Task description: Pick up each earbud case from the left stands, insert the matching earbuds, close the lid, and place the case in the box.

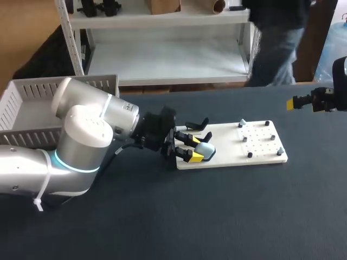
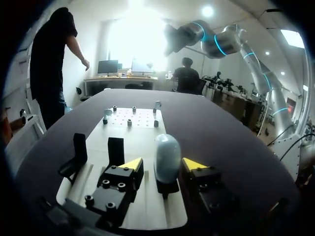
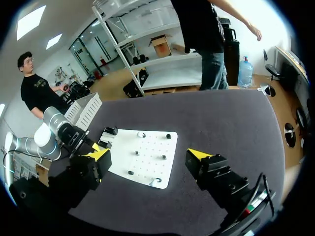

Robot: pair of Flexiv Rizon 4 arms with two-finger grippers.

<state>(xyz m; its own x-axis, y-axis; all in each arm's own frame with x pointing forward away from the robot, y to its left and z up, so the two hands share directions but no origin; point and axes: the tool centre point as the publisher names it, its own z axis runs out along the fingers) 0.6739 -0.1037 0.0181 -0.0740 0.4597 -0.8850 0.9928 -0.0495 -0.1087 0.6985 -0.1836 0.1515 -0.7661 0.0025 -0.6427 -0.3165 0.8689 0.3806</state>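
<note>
Left gripper (image 2: 163, 163) half open astride earbud case (image 2: 166, 155), nearer one finger; uneven closing may tip it off its stand (image 2: 168, 188).

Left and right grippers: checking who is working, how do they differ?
Left gripper sits low at the white board, jaws either side of the pale blue earbud case; right gripper hangs high past the board, jaws around nothing. Left is half open, right fully open.
</note>
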